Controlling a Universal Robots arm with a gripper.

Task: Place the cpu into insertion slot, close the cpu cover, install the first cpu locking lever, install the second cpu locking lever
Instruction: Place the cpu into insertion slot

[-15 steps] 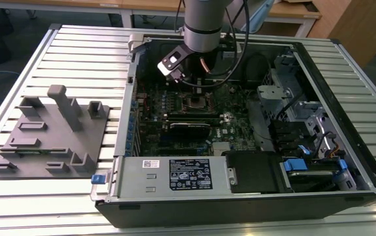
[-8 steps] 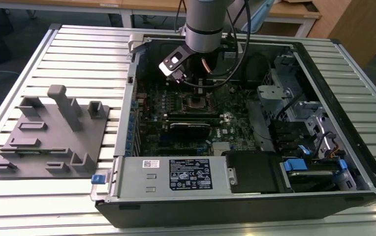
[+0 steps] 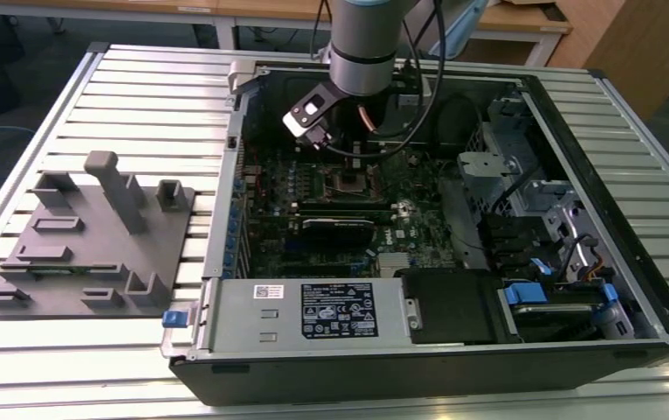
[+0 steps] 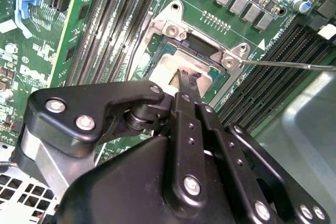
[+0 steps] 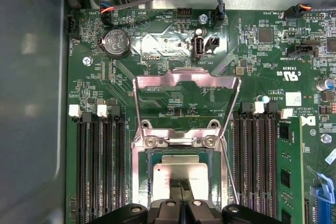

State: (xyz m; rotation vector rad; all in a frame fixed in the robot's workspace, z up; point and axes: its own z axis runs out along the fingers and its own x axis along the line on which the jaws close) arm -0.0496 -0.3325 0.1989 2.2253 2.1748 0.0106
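With black end effector (image 5: 183, 186) pinched together, tips down on flat silver-tan square cpu (image 5: 169, 174), steadies it inside silver-rimmed insertion slot (image 5: 151, 156), thin silver windowed cpu cover (image 5: 185, 76) swung back for access.

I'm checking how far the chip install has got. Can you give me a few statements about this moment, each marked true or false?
1. The metal cover is folded open, away from the socket. True.
2. The chip lies outside the computer case. False: the chip is at the socket, on the motherboard inside the case.
3. The gripper has its tip right at the chip in both wrist views. True.
4. The computer case is closed up. False: its side is open, and the exterior view shows the arm reaching down into it.
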